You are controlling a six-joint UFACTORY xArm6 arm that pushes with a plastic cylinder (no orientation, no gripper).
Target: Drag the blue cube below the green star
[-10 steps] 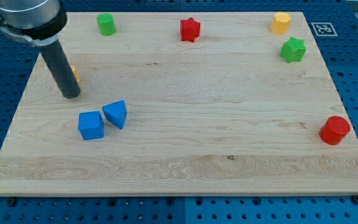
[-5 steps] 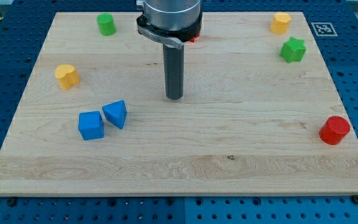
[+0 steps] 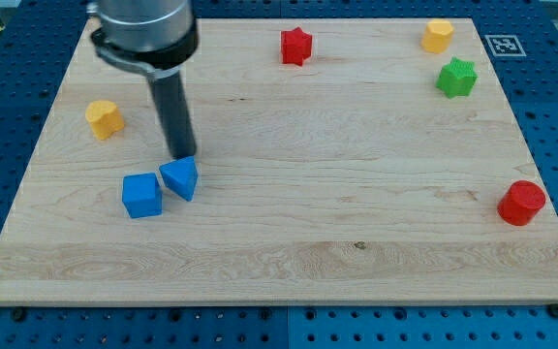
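The blue cube (image 3: 141, 195) lies at the board's lower left. A blue triangular block (image 3: 180, 177) touches its right side. My tip (image 3: 180, 155) stands just above the blue triangular block, at its top edge, up and right of the blue cube. The green star (image 3: 456, 77) lies far off at the upper right of the wooden board (image 3: 289, 242).
A yellow block (image 3: 104, 118) lies left of my rod. A red star (image 3: 296, 46) is at the top middle, a yellow block (image 3: 437, 35) at the top right, and a red cylinder (image 3: 522, 203) at the right edge.
My rod swung from the far left to the middle, then back left to the blue triangular block. It now hides the green cylinder at the top left. No block has moved.
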